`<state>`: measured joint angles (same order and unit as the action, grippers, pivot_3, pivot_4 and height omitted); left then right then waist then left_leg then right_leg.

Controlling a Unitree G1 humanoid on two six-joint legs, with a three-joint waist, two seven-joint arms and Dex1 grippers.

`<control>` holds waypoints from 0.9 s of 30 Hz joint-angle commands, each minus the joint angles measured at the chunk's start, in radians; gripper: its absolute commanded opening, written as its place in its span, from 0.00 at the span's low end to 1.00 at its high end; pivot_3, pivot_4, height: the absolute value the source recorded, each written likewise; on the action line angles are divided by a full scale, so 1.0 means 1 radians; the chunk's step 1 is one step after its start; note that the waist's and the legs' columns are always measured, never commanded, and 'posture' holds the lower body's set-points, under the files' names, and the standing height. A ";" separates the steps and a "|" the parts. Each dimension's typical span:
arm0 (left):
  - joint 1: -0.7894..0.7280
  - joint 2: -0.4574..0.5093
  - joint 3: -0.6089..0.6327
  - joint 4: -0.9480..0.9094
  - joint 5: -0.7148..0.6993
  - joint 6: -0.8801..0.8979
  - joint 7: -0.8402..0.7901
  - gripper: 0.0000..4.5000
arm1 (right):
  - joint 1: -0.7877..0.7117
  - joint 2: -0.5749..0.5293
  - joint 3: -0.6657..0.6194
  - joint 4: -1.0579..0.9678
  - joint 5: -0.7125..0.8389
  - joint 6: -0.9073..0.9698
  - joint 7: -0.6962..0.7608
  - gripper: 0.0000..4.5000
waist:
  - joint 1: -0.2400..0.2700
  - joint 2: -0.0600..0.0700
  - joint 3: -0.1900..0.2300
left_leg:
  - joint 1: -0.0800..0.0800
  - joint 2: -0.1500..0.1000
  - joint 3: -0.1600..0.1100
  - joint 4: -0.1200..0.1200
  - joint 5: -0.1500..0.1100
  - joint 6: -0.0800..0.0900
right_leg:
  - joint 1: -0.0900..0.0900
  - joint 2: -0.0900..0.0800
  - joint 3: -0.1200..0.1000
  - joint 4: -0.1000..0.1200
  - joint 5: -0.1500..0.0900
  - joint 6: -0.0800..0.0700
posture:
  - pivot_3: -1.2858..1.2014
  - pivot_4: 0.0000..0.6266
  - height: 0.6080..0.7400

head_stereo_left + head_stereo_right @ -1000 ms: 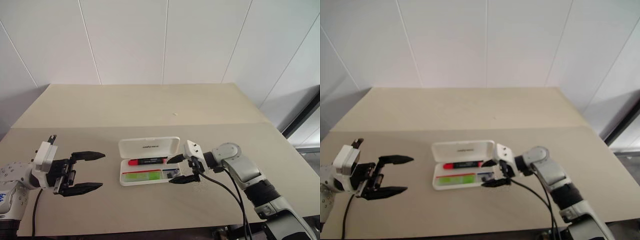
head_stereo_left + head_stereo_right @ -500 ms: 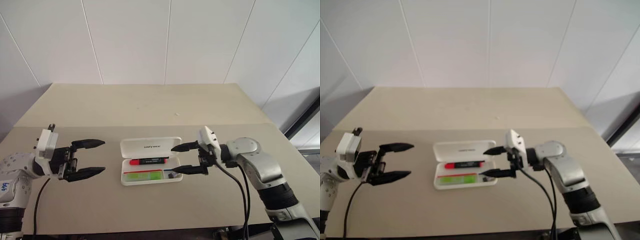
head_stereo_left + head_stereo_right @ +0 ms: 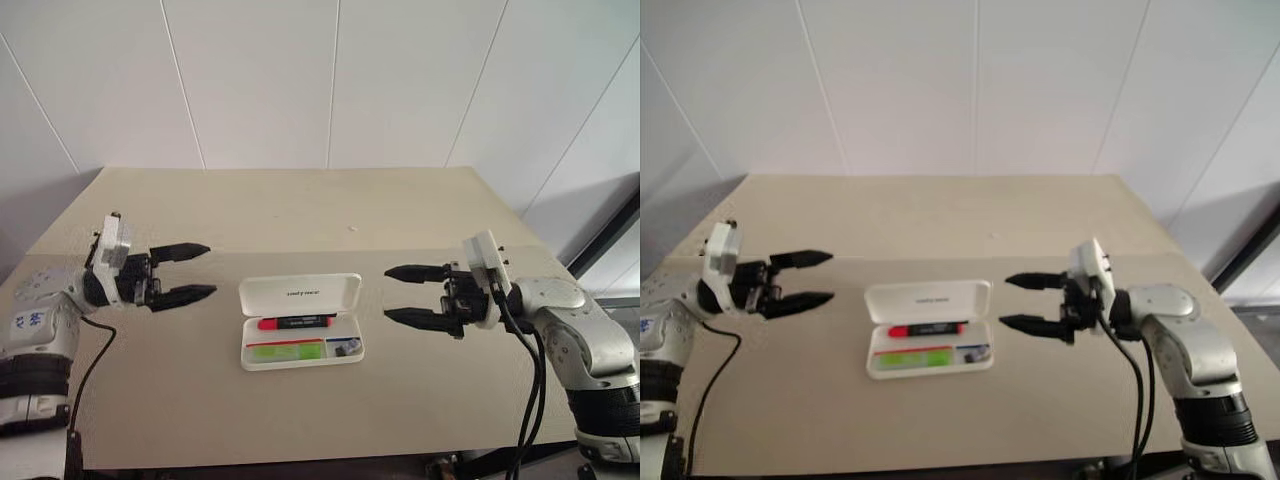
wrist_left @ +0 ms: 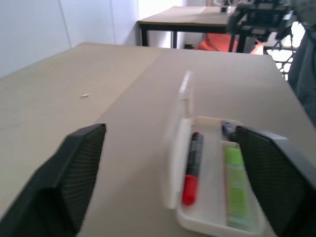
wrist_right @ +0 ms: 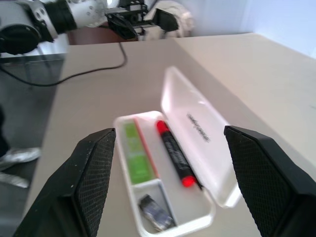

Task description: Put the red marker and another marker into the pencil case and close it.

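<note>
The open pencil case (image 3: 300, 322), holding red marker (image 3: 297, 322) and green highlighter (image 3: 285, 351), lies between the spread-fingered, empty left gripper (image 3: 190, 271) and right gripper (image 3: 405, 294).

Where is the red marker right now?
In the left eye view the red marker lies inside the open pencil case at the table's middle, along its far side just below the raised lid, with the green highlighter beside it.

The head's twin eyes look forward and down over the whole table (image 3: 400, 215) from well back. Each wrist camera peers level along its own spread jaws from opposite ends, both framing the open pencil case (image 4: 197, 197) between them.
</note>
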<state>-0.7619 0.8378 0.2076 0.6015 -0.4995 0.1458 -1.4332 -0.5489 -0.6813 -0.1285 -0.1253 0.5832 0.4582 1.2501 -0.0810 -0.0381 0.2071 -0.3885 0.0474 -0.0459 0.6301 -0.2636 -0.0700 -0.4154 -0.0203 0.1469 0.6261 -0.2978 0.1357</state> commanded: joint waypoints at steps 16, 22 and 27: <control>-0.311 -0.118 -0.110 0.553 0.291 -0.267 0.022 0.00 | 0.078 -0.038 -0.108 -0.004 0.085 -0.027 -0.022 1.00 | 0.004 0.000 0.000 | -0.001 0.000 0.000 0.000 0.000 0.000 | 0.000 0.000 0.000 0.001 0.000 0.001 | 0.52 0.24 1.00; -0.370 -0.176 -0.115 0.610 0.341 -0.300 0.068 0.00 | 0.088 -0.054 -0.139 0.048 0.104 -0.046 0.013 1.00 | 0.008 0.000 0.000 | -0.001 0.000 0.000 0.001 0.000 0.000 | 0.000 0.000 0.000 0.002 0.000 0.001 | 0.52 0.24 1.00; -0.389 -0.212 -0.118 0.603 0.335 -0.265 -0.086 0.00 | 0.086 -0.054 -0.154 0.056 0.126 -0.059 0.049 1.00 | 0.005 0.000 0.000 | -0.001 0.000 0.000 0.001 0.000 0.000 | 0.000 0.001 0.000 0.002 0.000 0.001 | 0.52 0.24 1.00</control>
<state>-1.1216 0.6222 0.0869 1.2239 -0.1556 -0.1295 -1.4651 -0.4597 -0.7177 -0.2454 -0.0645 0.6848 0.4198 1.2805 -0.0764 -0.0381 0.2071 -0.3893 0.0472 -0.0462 0.6308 -0.2636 -0.0700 -0.4156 -0.0197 0.1470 0.6281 -0.2978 0.1372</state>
